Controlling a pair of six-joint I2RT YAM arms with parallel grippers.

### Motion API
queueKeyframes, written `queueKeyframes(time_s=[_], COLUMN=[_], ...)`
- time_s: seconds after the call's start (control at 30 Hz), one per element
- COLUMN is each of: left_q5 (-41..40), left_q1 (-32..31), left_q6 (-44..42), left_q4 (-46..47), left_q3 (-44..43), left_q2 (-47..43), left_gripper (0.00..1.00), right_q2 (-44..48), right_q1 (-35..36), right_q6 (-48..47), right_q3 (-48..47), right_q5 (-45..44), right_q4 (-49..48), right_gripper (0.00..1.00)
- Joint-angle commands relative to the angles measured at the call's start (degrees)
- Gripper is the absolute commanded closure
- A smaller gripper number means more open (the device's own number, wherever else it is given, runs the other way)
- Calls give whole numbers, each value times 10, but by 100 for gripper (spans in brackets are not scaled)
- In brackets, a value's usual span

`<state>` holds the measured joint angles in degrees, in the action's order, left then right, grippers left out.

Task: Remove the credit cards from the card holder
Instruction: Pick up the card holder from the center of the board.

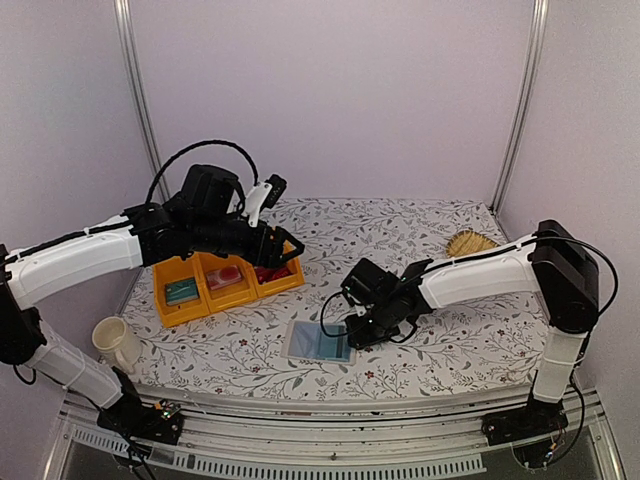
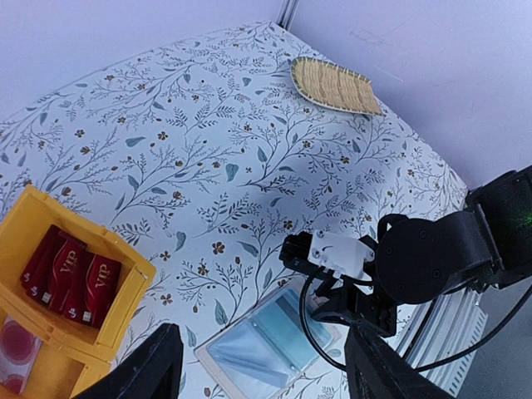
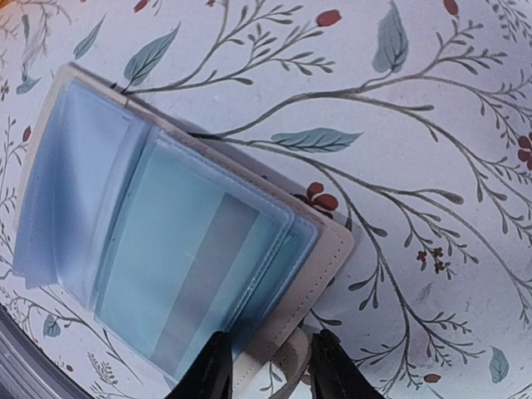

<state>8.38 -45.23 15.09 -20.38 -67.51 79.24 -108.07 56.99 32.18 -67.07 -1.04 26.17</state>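
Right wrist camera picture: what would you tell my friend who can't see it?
An open card holder of clear plastic sleeves with a whitish cover lies on a white flowered tablecloth, a teal green card with a grey stripe tucked in one sleeve. The right gripper has its two black fingertips either side of the cover's edge.

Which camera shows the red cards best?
The left wrist view: the red cards lie in the yellow bin, their print readable. The top view shows only a red sliver in that bin; the right wrist view shows none.
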Motion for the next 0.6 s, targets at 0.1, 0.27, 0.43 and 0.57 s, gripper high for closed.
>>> queueKeyframes(time_s=[0.1,0.27,0.43,0.57], left_q5=[25,63,108,108], left_q1=[-6,-6,-6,-6], left_q6=[-13,-6,15,10], left_q4=[20,58,194,316], left_q3=[12,49,142,228], left_q2=[8,-4,-66,-133], left_gripper=[30,29,21,8], right_q2=[39,94,176,220], right_q1=[0,-1,-3,-3], right_q6=[-28,-119,-222,-291], right_q3=[-5,-53,-78,-110], right_q5=[10,41,183,269], right_q4=[22,17,-14,-17], right_gripper=[98,98,98,98])
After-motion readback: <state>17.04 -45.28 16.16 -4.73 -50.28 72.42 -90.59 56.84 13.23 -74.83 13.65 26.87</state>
